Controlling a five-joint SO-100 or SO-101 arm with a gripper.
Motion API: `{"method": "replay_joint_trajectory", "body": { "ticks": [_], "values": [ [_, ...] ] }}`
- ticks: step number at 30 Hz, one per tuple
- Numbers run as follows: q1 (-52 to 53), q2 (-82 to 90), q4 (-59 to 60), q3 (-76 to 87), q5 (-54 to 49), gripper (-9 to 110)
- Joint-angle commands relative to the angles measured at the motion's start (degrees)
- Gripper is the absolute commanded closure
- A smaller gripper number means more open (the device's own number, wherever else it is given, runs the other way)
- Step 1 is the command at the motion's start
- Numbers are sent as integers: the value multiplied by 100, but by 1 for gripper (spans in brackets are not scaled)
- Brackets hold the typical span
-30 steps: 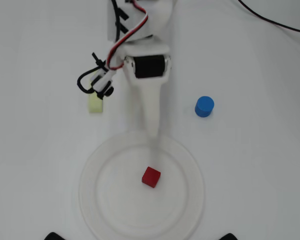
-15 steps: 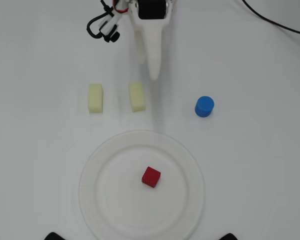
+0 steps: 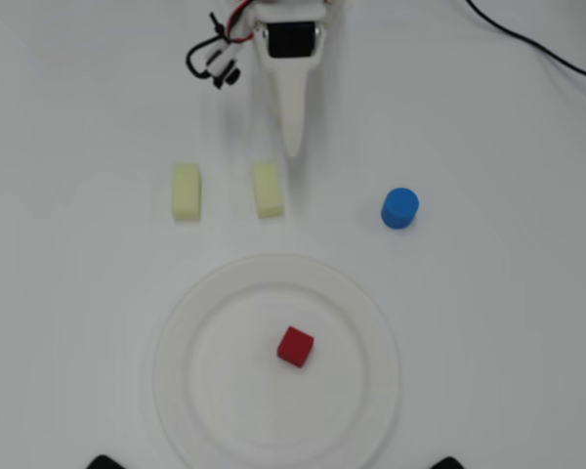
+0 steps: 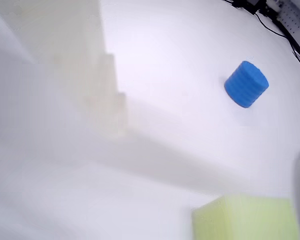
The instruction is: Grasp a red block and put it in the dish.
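In the overhead view the small red block [image 3: 295, 346] lies near the middle of the round translucent white dish [image 3: 179, 322], touching nothing else. My gripper [image 3: 292, 148] is at the top of the picture, far from the dish, just above the two pale yellow blocks. Its white fingers taper to one point; they look shut and empty. The wrist view shows a blurred pale finger [image 4: 97, 85] at the left. Neither the red block nor most of the dish appears there.
Two pale yellow blocks [image 3: 186, 191] [image 3: 268, 189] lie side by side above the dish; one [image 4: 247, 219] fills the wrist view's bottom right. A blue cylinder [image 3: 399, 208] [image 4: 246, 84] stands to the right. A black cable [image 3: 537, 47] crosses the top right corner.
The arm has pulled back from over the dish to the top of the overhead view, uncovering the second yellow block. The red block has stayed where it lay in the dish.
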Motion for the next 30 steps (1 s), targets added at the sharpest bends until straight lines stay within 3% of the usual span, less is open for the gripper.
{"method": "replay_joint_trajectory", "body": {
  "ticks": [1, 15, 20, 25, 30],
  "values": [
    [-62, 519, 0, 431, 62, 64],
    [-343, 3779, 923, 2065, 97, 78],
    [-316, 3806, 1063, 2180, 272, 85],
    [-343, 3806, 1072, 2294, 316, 101],
    [-343, 3806, 1081, 2593, 299, 101]
  ]
}}
